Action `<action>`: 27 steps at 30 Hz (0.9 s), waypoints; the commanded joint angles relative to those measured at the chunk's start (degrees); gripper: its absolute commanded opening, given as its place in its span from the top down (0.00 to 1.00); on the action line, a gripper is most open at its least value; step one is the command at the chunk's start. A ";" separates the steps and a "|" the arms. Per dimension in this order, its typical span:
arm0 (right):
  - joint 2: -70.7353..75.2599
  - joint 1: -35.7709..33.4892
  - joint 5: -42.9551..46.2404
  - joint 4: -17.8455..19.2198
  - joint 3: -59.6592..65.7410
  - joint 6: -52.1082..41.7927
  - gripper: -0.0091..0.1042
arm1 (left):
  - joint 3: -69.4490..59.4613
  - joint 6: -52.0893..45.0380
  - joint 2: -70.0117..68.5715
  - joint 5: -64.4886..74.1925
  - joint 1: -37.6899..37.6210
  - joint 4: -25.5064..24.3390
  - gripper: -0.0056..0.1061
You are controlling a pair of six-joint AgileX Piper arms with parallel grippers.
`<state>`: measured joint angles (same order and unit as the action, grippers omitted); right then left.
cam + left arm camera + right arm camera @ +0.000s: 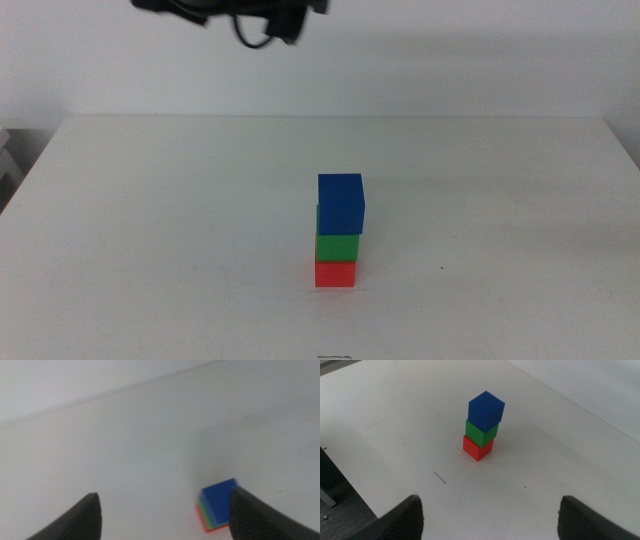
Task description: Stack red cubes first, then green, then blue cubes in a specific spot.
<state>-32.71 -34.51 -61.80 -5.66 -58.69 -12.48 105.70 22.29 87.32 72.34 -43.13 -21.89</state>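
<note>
A three-cube stack stands on the white tabletop, a little right of centre and towards the front in the middle view. The red cube (335, 272) is at the bottom, the green cube (337, 245) rests on it, and the blue cube (341, 203) tops it, turned slightly. My left gripper (165, 512) is open and empty, high above the table, looking down on the blue cube (220, 502). My left arm (230, 12) shows dark at the picture's top edge. My right gripper (492, 515) is open and empty, well back from the stack: red cube (476, 448), green cube (481, 434), blue cube (486, 408).
The white table (150, 230) runs back to a pale wall. The right wrist view shows the table's near edge with dark floor (340, 495) beyond it, and a small dark scratch (440, 478) on the surface near the stack.
</note>
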 commanded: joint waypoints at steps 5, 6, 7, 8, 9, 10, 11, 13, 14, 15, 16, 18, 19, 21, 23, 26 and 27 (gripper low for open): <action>-0.36 0.31 4.01 0.27 -1.26 -0.71 0.09 | -2.05 -7.90 -10.10 2.70 4.10 -2.75 0.15; -0.36 0.31 4.01 0.27 -1.26 -0.71 0.09 | -3.77 -9.51 -12.08 1.86 6.23 -1.47 0.15; -0.36 0.31 4.01 0.27 -1.26 -0.71 0.09 | -5.84 -11.09 -14.21 0.61 8.87 0.61 0.15; -0.36 0.31 4.01 0.27 -1.26 -0.71 0.09 | -8.23 -12.60 -16.11 -1.17 12.03 2.52 0.15; -0.36 0.31 4.01 0.35 -1.26 -0.71 0.09 | -10.97 -14.66 -18.62 -3.20 15.57 4.97 0.15; -0.36 0.31 4.01 0.35 -1.26 -0.71 0.09 | -13.94 -17.01 -21.23 -5.64 19.29 7.68 0.15; -0.36 0.31 4.01 0.35 -1.26 -0.71 0.09 | -16.40 -19.01 -23.38 -7.69 22.28 10.52 0.15; -0.36 0.31 4.01 0.35 -1.26 -0.71 0.09 | -22.46 -24.08 -28.36 -13.01 29.08 15.77 0.15; -0.36 0.31 4.01 0.35 -1.26 -0.71 0.09 | -24.61 -26.29 -30.47 -14.98 31.25 17.50 0.15; -0.36 0.31 4.01 0.35 -1.26 -0.71 0.09 | -27.05 -28.23 -32.28 -17.37 33.48 18.99 0.15; -0.36 0.31 4.01 0.28 -1.26 -0.71 0.09 | -29.25 -29.58 -33.77 -19.62 35.26 20.08 0.15; -0.36 0.31 4.01 0.28 -1.26 -0.71 0.09 | -32.93 -30.58 -35.84 -22.75 37.24 21.57 0.15; -0.36 0.31 4.01 0.34 -1.26 -0.71 0.09 | -34.39 -30.58 -36.82 -24.04 37.82 21.89 0.15; -0.36 0.31 4.01 0.41 -1.26 -0.71 0.09 | -36.35 -30.58 -38.32 -25.64 38.27 21.89 0.15; -0.36 0.31 4.01 0.41 -1.26 -0.71 0.09 | -37.89 -30.58 -39.46 -25.96 38.27 21.89 0.15; -0.36 0.31 4.01 0.41 -1.26 -0.71 0.09 | -38.84 -30.58 -39.80 -25.70 38.27 21.10 0.15; -0.36 0.31 4.01 0.41 -1.26 -0.71 0.09 | -38.84 -30.58 -39.69 -25.70 38.27 21.10 0.15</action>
<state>-32.71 -34.51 -61.80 -5.59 -58.69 -12.48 65.67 -8.47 47.89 51.29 -4.91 -0.94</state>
